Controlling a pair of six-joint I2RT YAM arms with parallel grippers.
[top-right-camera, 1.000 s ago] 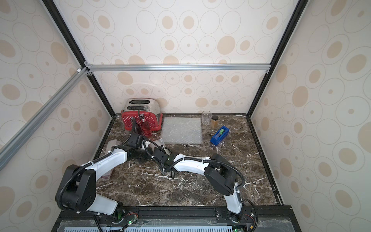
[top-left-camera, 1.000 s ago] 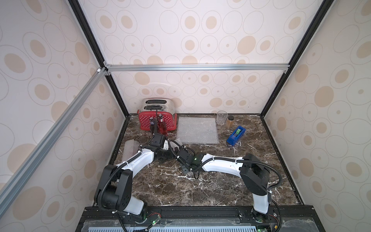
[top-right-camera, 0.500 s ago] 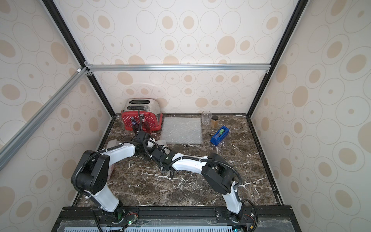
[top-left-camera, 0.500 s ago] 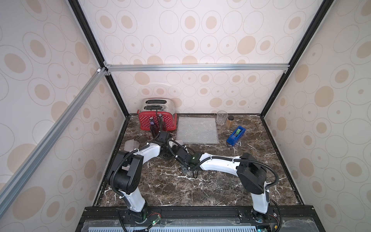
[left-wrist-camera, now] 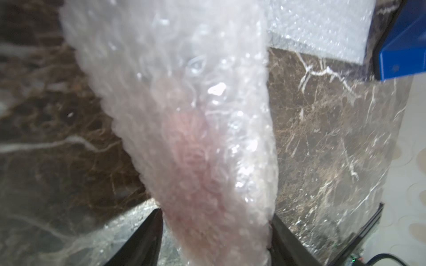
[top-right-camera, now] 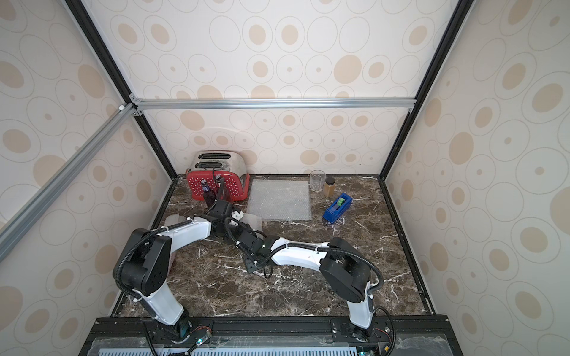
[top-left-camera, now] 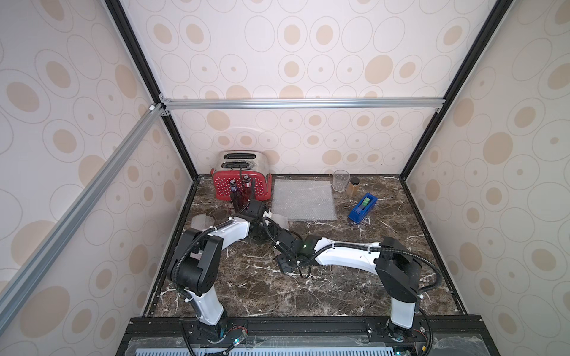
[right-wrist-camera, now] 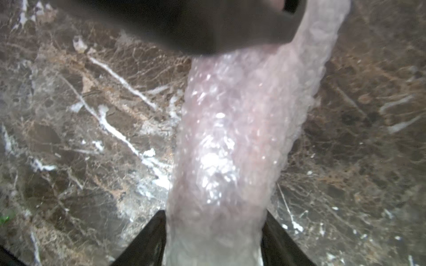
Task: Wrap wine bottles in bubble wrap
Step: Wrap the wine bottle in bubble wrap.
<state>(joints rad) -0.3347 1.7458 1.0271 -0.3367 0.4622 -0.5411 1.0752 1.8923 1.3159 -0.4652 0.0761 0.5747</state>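
A wine bottle with red-pink liquid lies rolled in bubble wrap (left-wrist-camera: 189, 138) low over the marble, between both arms. In the left wrist view my left gripper (left-wrist-camera: 215, 214) is closing on one end of the roll, its fingers on either side of the wrap. My right gripper (right-wrist-camera: 214, 212) is closing on the same wrapped bottle (right-wrist-camera: 230, 138) from the other end. In a top view the two grippers meet at the left middle, and a bit of the wrap (top-left-camera: 280, 219) shows. A purple bottle (top-left-camera: 236, 197) and a red bottle (top-left-camera: 246, 189) stand upright. A flat bubble wrap sheet (top-left-camera: 303, 200) lies at the back.
A red toaster (top-left-camera: 240, 175) stands in the back left corner behind the bottles. A whitish wrapped bundle (top-left-camera: 202, 221) lies by the left wall. A drinking glass (top-left-camera: 340, 180), an amber jar (top-left-camera: 353, 186) and a blue tape dispenser (top-left-camera: 362, 208) are at the back right.
My left arm swung in toward the right gripper, and its jaws narrowed from wide open onto the wrapped bottle. The right jaws widened a little while staying on the roll.
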